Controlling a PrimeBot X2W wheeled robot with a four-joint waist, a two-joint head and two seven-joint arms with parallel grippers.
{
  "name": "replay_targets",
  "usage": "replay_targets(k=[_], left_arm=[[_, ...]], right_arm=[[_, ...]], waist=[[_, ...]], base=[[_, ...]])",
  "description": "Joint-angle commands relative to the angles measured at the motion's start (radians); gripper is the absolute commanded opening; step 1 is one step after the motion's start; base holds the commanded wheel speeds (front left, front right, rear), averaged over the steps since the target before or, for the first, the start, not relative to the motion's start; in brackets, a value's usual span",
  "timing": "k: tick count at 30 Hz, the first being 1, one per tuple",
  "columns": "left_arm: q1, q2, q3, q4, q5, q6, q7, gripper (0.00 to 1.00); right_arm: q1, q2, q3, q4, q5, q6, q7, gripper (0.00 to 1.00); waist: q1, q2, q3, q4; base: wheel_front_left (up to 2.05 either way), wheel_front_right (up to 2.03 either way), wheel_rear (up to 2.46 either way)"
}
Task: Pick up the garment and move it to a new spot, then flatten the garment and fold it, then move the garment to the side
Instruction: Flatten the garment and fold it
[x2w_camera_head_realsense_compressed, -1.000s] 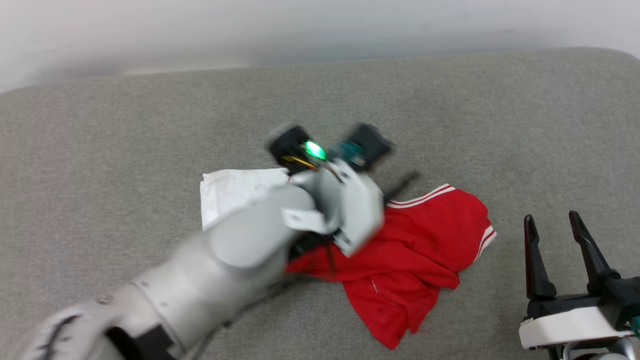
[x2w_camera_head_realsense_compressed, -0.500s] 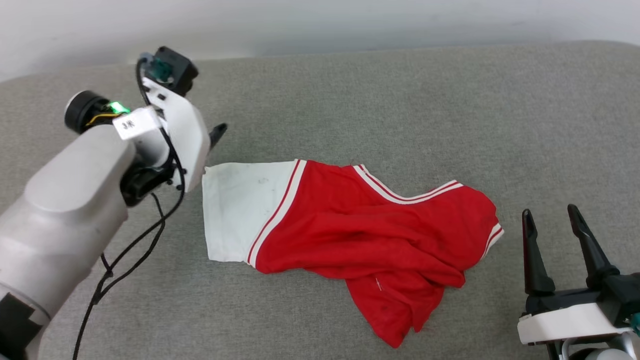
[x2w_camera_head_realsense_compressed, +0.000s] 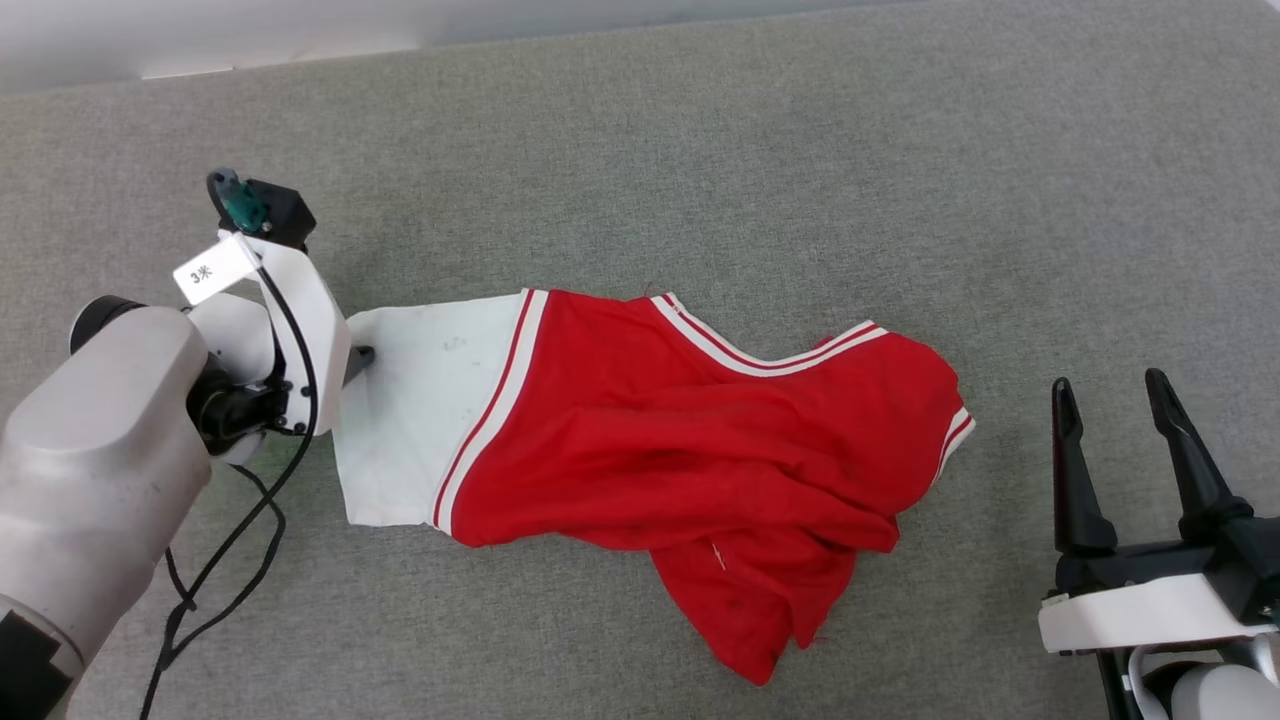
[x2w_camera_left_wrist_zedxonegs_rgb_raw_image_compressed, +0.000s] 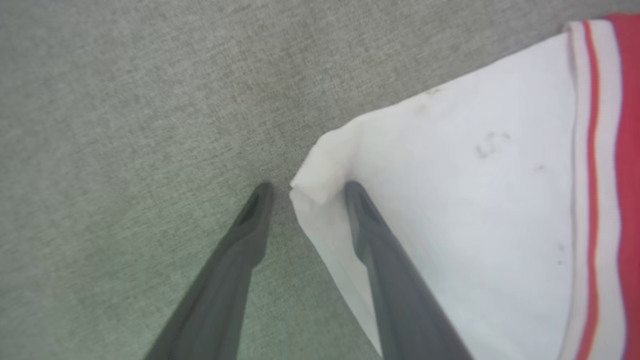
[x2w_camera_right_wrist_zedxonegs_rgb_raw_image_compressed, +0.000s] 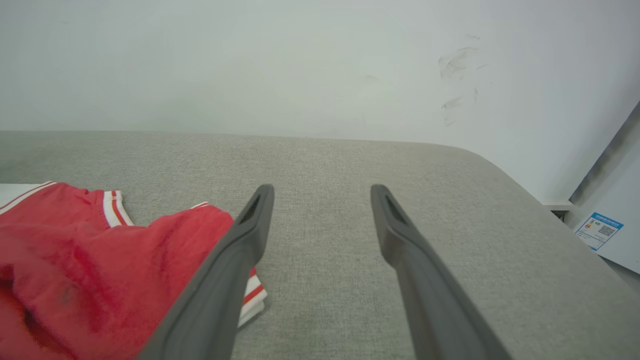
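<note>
Straddling the white sleeve corner of the garment (x2w_camera_head_realsense_compressed: 680, 440) at left with closing left gripper (x2w_camera_left_wrist_zedxonegs_rgb_raw_image_compressed: 305, 187); right gripper (x2w_camera_head_realsense_compressed: 1108, 382) spread empty at near right.

Grey fabric surface (x2w_camera_head_realsense_compressed: 700, 150); crumpled red-white garment (x2w_camera_head_realsense_compressed: 650, 430) lying directly on it.

— Left side? Pale grey rounded forearm shell (x2w_camera_head_realsense_compressed: 95, 470), white angled wrist bracket (x2w_camera_head_realsense_compressed: 310, 330).
— Markings?
— Small white paper tag (x2w_camera_head_realsense_compressed: 212, 268) with dark print. Thin black cable (x2w_camera_head_realsense_compressed: 275, 520) looping loose below; black box with teal plug (x2w_camera_head_realsense_compressed: 270, 208) on top.
— Right side?
— Right gripper (x2w_camera_head_realsense_compressed: 1108, 382): two long dark tapering fingers (x2w_camera_head_realsense_compressed: 1075, 480), black mount, white base plate (x2w_camera_head_realsense_compressed: 1150, 615).
</note>
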Motion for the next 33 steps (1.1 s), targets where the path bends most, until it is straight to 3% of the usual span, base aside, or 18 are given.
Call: replay_targets(k=[1,9,14,17,18,19,20,21,27,33], left_arm=[[0.046,-0.013,-0.033,0.01,0.013,0.0,0.001,0.0],[-0.024,0.085,-0.025,-0.051,0.061,-0.001,-0.144,0.0],[0.041,0.171,-0.025,-0.04,0.059,0.012,-0.183,0.0],[0.091,0.166,-0.01,-0.035,0.034,0.028,-0.218,0.0],[0.105,0.161,-0.004,-0.032,0.027,0.033,-0.235,0.3],[0.12,0.156,-0.001,-0.029,0.019,0.038,-0.248,0.32],[0.133,0.152,0.001,-0.026,0.02,0.044,-0.265,0.45],[0.133,0.15,0.003,-0.023,0.031,0.056,-0.296,1.0],[0.163,0.131,0.031,-0.035,0.075,0.117,-0.538,1.0],[0.235,0.122,0.08,-0.133,0.122,0.24,-0.792,1.0]], right_arm=[[0.006,0.002,-0.005,-0.002,0.0,-0.001,-0.002,1.0],[0.022,0.002,-0.011,0.003,-0.012,-0.001,-0.002,1.0],[0.039,0.002,-0.016,0.002,-0.015,-0.001,-0.002,1.0],[0.042,0.001,-0.02,0.006,-0.016,-0.001,-0.002,1.0],[0.041,0.002,-0.018,0.008,-0.017,-0.001,-0.002,1.0],[0.038,0.002,-0.018,0.008,-0.02,-0.001,-0.002,1.0],[0.036,0.002,-0.017,0.009,-0.021,-0.001,-0.002,1.0],[0.032,0.002,-0.014,0.008,-0.025,-0.001,-0.002,1.0],[0.005,0.002,-0.014,-0.019,-0.06,-0.001,-0.002,1.0],[-0.065,-0.062,-0.003,-0.062,-0.085,-0.001,-0.002,1.0]], waist=[[0.0,0.0,-0.004,0.005],[0.0,0.0,-0.041,0.034],[0.0,0.0,-0.059,0.044],[0.0,0.0,-0.069,0.054],[0.0,0.0,-0.072,0.057],[0.0,0.0,-0.076,0.061],[0.0,0.0,-0.081,0.064],[0.0,0.0,-0.084,0.066],[0.0,0.0,-0.13,0.081],[0.0,0.0,-0.185,0.104]], base=[[0.0,0.0,0.0],[0.0,0.0,0.0],[0.0,0.0,0.0],[0.0,0.0,0.0],[0.0,0.0,0.0],[0.0,0.0,0.0],[0.0,0.0,0.0],[0.0,0.0,0.0],[0.0,0.0,0.0],[0.0,0.0,0.0]])
